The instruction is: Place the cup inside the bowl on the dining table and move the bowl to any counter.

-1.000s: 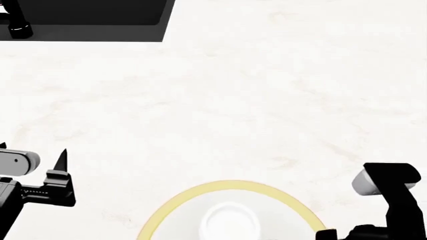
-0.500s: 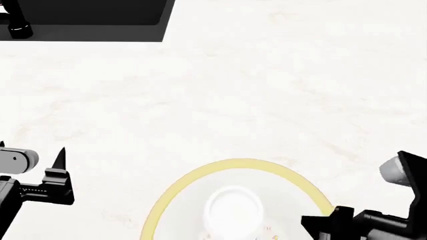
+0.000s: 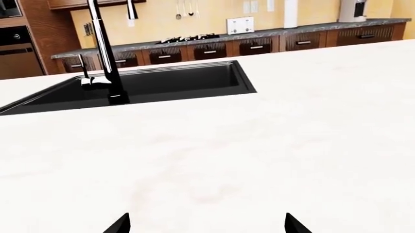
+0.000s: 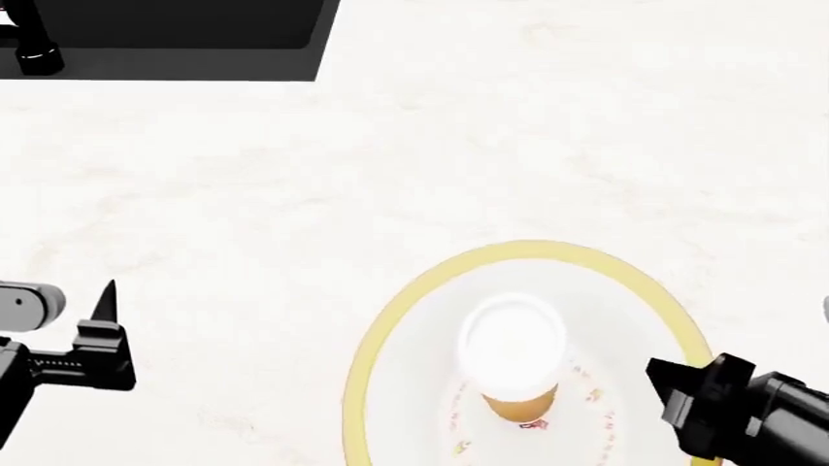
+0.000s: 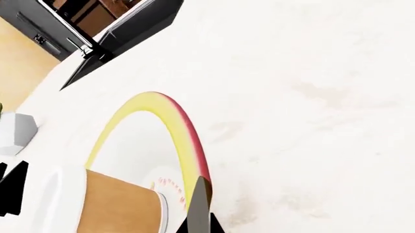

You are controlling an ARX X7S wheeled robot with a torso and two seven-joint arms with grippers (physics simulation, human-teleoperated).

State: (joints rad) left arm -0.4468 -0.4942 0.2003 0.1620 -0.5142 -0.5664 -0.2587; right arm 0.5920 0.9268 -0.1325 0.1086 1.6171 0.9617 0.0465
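White counter, bowl (image 4: 388,340) with cup (image 4: 514,349) shifted forward, right end effector (image 4: 674,388) clamping rim, left (image 4: 104,311) spread open.

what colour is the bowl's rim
Yellow; the bowl rim shows best in the head view.

bowl (image 4: 388,330) now farther over the counter, rightward, cup (image 4: 514,357) inside fully visible, right gripper (image 4: 667,383) advanced with it

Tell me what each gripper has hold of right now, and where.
The right gripper grips the bowl by its yellow rim, the cup standing inside. The left gripper is open and holds nothing.
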